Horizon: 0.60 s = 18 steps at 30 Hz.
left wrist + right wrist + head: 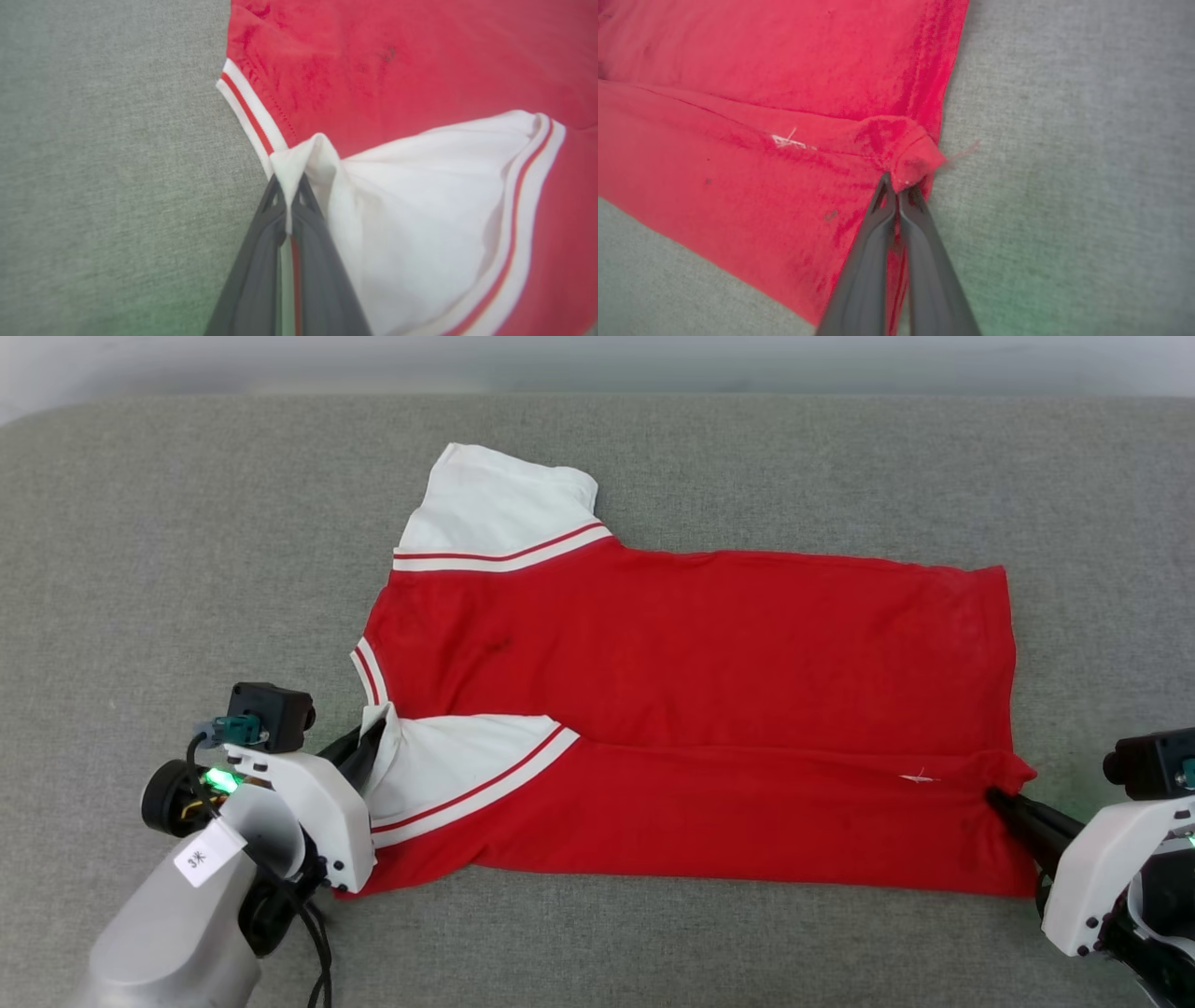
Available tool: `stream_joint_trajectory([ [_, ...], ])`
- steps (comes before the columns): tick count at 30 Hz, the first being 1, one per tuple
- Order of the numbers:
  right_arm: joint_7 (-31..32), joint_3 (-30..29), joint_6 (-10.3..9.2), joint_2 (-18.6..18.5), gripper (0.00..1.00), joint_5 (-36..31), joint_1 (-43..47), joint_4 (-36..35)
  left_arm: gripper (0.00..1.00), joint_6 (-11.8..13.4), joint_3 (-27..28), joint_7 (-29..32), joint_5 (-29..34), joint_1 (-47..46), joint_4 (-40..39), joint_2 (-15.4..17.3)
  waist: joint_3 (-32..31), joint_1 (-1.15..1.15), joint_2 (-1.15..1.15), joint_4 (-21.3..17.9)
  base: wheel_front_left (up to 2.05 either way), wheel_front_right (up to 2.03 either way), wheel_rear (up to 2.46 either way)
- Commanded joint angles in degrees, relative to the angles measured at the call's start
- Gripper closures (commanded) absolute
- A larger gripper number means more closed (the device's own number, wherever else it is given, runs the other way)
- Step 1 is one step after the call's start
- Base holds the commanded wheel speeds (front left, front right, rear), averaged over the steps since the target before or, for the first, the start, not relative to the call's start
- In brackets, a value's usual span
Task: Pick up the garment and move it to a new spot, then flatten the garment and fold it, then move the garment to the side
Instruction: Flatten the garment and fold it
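Dark-grey fingers (pixel 261 261) pinch cloth at both ends of a fold. The left gripper (pixel 290 186) is clamped on the tip of the white near sleeve (pixel 420 224), and the right gripper (pixel 896 184) is clamped on the red hem corner (pixel 915 158). Between them the garment (pixel 691 644) lies flattened mid-way across a grey fabric surface (pixel 187 523), its near long edge turned over onto the body. The first lengthwise fold appears made, though its squareness is hard to judge. The far sleeve (pixel 495 509) juts out unfolded; further folds and the move aside remain.
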Motion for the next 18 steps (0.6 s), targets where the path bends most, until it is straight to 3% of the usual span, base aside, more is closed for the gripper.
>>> stream_joint_trajectory([
  [1,0.9,0.9,-0.09,0.3,1.00,-0.8,-0.9,2.1,1.00,-0.2,-1.0,-0.7,-0.3,-1.1,2.2,-0.6,0.5,-0.01,0.00,0.3,0.00,0.00,0.00],
  [10,-1.0,2.6,-0.09,1.1,1.00,0.5,-1.4,5.3,1.00,-0.3,-5.7,-4.2,-2.9,-2.7,7.1,-1.5,-0.9,-0.01,0.00,0.9,0.00,0.00,0.00],
  [11,-1.4,2.6,-0.09,1.0,0.65,0.7,-1.3,5.0,0.73,-0.3,-6.1,-4.6,-3.0,-3.0,7.3,-1.3,-1.4,-0.01,0.00,1.1,0.00,0.00,0.00],
  [12,-1.8,2.3,-0.09,1.0,0.07,1.0,-1.1,4.6,0.00,-0.3,-6.4,-5.3,-3.0,-3.4,7.3,-0.9,-1.9,-0.01,0.00,1.2,0.00,0.00,0.00],
  [13,-2.4,2.0,-0.08,0.8,0.00,1.0,-1.0,4.0,0.00,-0.3,-6.3,-5.9,-3.2,-3.5,7.3,-0.6,-2.5,-0.01,0.00,1.3,0.00,0.00,0.00],
  [18,-5.1,-0.3,-0.07,-0.1,0.00,0.0,0.9,1.0,0.00,-0.3,-7.2,-7.2,-2.4,-5.1,5.6,1.8,-5.5,-0.01,0.00,2.3,0.00,0.00,0.00],
])
